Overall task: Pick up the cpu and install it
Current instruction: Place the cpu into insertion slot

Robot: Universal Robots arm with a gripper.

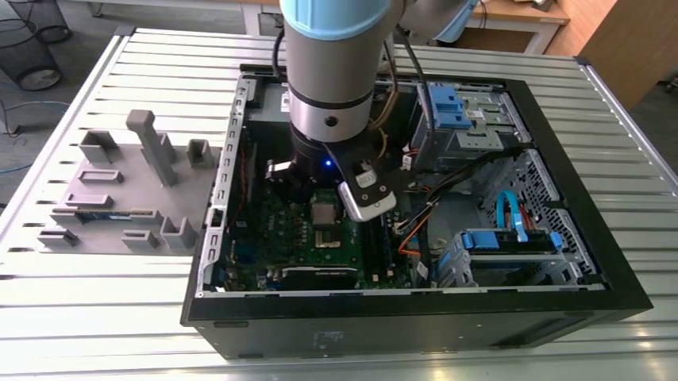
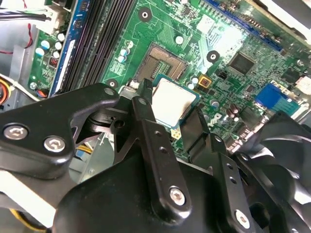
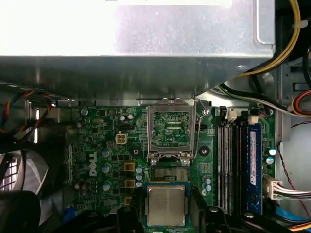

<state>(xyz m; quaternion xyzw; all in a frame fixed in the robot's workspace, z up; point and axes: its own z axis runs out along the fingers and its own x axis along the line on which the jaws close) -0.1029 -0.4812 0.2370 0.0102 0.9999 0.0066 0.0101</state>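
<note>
We see the cpu (image 2: 172, 102) gripped between the fingers (image 2: 148, 121), held just beside the open socket (image 2: 163, 60); seating is left.

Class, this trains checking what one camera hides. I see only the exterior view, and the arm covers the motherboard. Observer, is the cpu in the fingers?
Observer: Yes. In both wrist views the fingers clamp the cpu by two opposite edges, silver top showing.
Operator: Is it seated in the socket?
Observer: No. In the first wrist view the socket lies uncovered and vacant, apart from the cpu, with its load plate swung open.
</note>
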